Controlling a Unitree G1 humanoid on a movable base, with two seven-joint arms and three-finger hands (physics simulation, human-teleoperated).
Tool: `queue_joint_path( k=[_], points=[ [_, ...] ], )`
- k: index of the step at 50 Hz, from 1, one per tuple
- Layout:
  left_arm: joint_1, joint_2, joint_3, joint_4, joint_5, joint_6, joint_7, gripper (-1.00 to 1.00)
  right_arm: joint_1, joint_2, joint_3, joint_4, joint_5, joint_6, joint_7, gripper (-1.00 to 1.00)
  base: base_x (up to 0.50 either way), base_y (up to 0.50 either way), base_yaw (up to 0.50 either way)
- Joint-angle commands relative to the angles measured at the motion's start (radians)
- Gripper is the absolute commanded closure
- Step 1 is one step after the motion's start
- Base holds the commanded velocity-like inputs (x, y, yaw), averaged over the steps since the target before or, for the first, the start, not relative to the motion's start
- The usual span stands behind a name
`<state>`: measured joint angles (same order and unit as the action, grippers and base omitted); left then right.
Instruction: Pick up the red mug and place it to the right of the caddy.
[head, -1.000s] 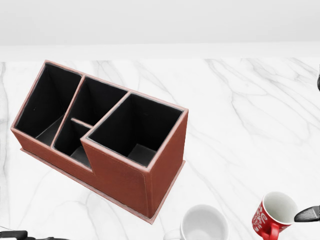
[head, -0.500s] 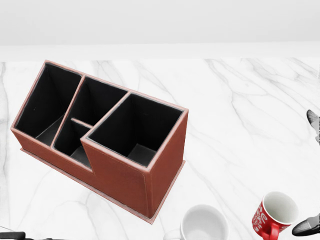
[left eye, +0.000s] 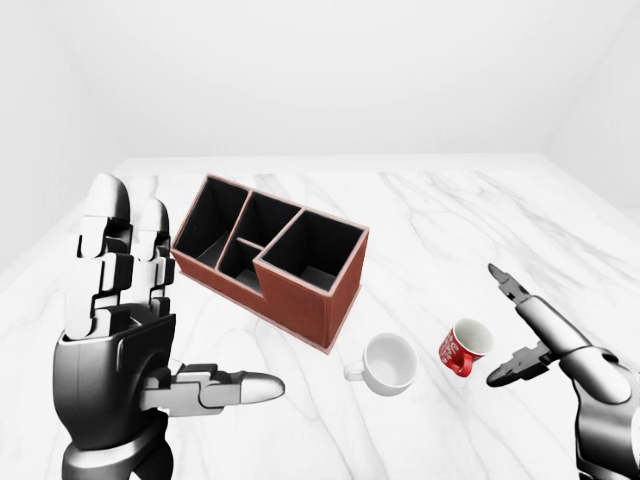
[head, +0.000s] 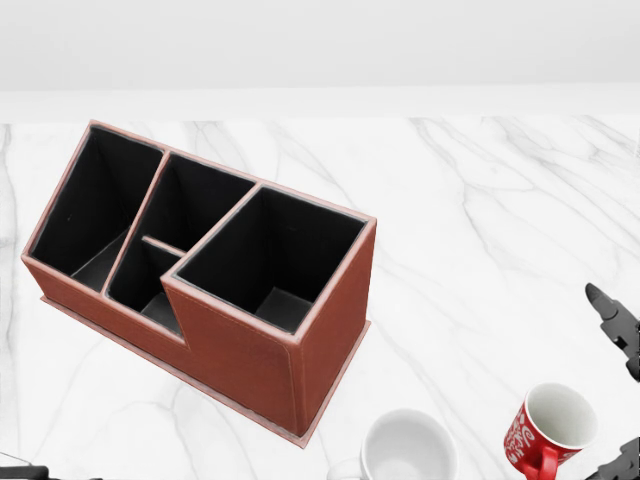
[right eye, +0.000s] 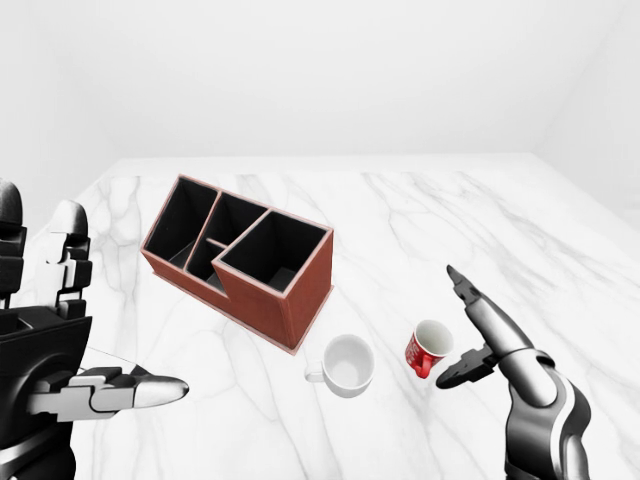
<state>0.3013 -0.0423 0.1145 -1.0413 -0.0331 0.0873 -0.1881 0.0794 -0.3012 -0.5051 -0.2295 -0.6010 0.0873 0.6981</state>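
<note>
Here the red mug (left eye: 465, 346) stands upright on the marble counter (left eye: 450, 215), toward the counter's near edge and right of a white mug (left eye: 388, 362). Its mouth opens straight up. The right robot hand is plainly the nearer one: it sits just beside the mug on its right, fingers spread wide, one above and one below the rim's level, nothing held. The left robot hand (left eye: 125, 330) is well apart at the counter's left, fingers open and raised, empty. The caddy (left eye: 270, 255) stands toward the middle, with bare counter to its right.
</note>
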Motion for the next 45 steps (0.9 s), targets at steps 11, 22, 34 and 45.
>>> queue_joint_path(
  k=[11, 22, 34, 45],
  points=[
    [0.001, 0.001, 0.006, -0.001, -0.003, 0.000, -0.002, -1.00, -0.039, -0.055, 0.046, 0.146, -0.052, 0.000, 0.000, -1.00, 0.00, 0.00, 0.00],
    [0.002, 0.000, -0.001, 0.004, 0.004, 0.000, -0.002, -1.00, -0.095, -0.116, 0.056, 0.246, -0.091, 0.000, 0.000, -1.00, 0.00, 0.00, 0.00],
    [0.003, -0.002, -0.001, 0.002, 0.003, 0.000, -0.002, -1.00, -0.115, -0.141, 0.062, 0.261, -0.146, 0.000, 0.000, -1.00, 0.00, 0.00, 0.00],
    [0.001, -0.002, 0.007, -0.004, 0.000, 0.000, -0.003, -1.00, -0.163, -0.165, 0.101, 0.325, -0.200, 0.000, 0.000, -1.00, 0.00, 0.00, 0.00]
  ],
)
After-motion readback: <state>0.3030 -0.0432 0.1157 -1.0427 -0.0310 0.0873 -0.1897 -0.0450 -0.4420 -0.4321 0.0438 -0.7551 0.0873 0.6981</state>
